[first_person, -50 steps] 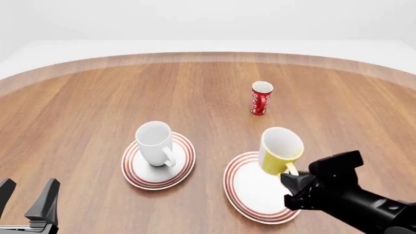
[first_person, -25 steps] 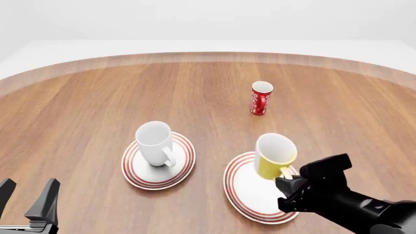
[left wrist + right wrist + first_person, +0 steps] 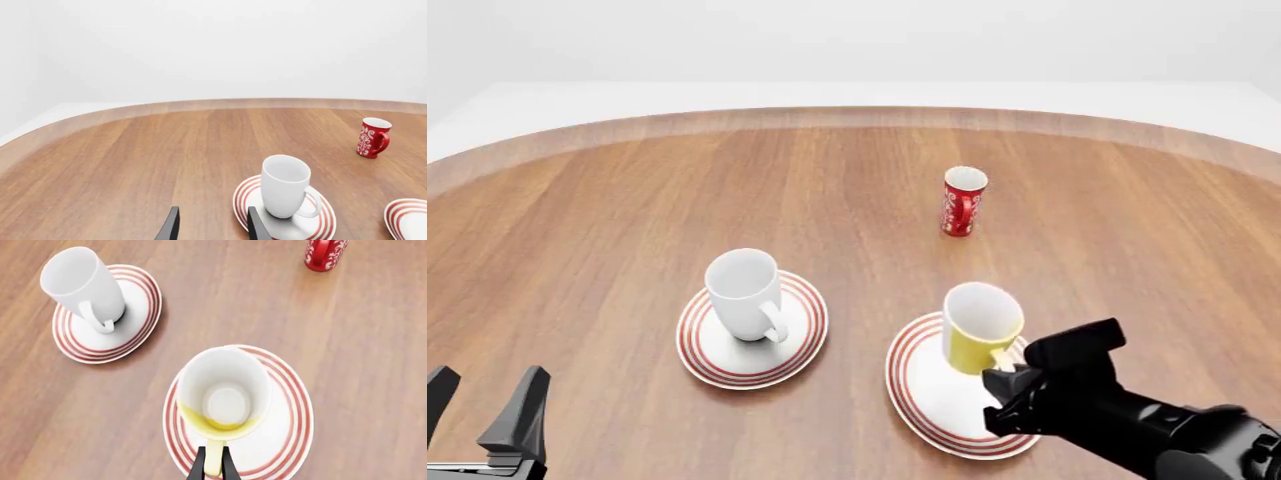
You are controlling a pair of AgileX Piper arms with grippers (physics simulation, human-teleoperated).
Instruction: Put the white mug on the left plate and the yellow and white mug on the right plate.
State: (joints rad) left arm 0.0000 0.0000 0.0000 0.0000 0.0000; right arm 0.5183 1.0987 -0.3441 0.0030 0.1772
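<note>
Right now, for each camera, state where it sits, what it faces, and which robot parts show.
Front: fixed above and behind the arms, facing forward and down at both plates; shows left gripper and right gripper.
Left wrist: behind the left gripper, facing the white mug on the left plate.
Right wrist: above the yellow and white mug, right plate; fingers grip its handle.
All share the red cup.
</note>
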